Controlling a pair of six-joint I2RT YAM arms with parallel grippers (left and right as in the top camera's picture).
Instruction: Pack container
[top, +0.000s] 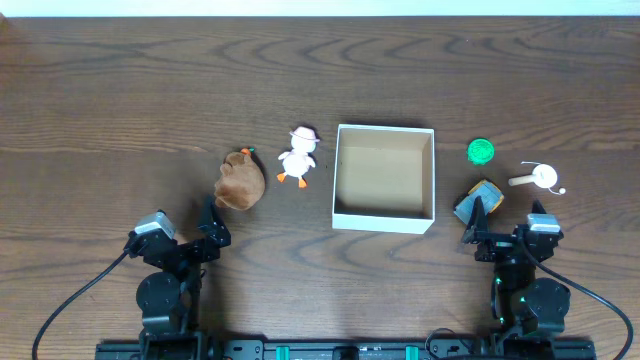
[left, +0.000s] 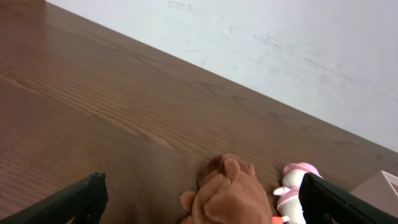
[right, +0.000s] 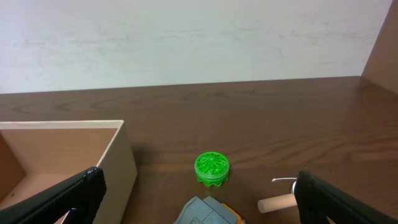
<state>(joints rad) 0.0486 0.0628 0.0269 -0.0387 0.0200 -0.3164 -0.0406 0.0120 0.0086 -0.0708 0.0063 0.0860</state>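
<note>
Nearest the robot: left gripper (left: 202, 182) is spread wide w/ nothing btwn the jaws, well above the table (top: 100, 90). It's aimed at the brown plush toy (top: 240, 182) just ahead and isn't touching it, as far as the left wrist view shows. Right gripper (right: 199, 174) is the same: wide open, empty. The grey-and-yellow block (top: 478, 198) sits just in front of it. The block's near edge is cut off at the bottom of the right wrist view, so can't tell contact there.

Mid-table: the container (top: 384, 219) sits upright btwn the two groups of items, open top. Its tan floor is bare and nothing is inside.

Further out, left side: the white duck figure (top: 298, 158) stands near the plush, just beside the container's left wall but apart from it. Right side: a white-and-wood piece (top: 535, 178) lies out toward the right edge, and the green ridged disc (top: 481, 150) is farthest back, near the container's far-right corner. Both sit on bare table, apart from each other.

Progress, as a judgement: zero packed, five loose items, all outside the box. Looks like the very start, w/ each arm lined up on its closest item (plush for left, block for right). No grasp made yet. Every pick and every drop into the box is left to do.
</note>
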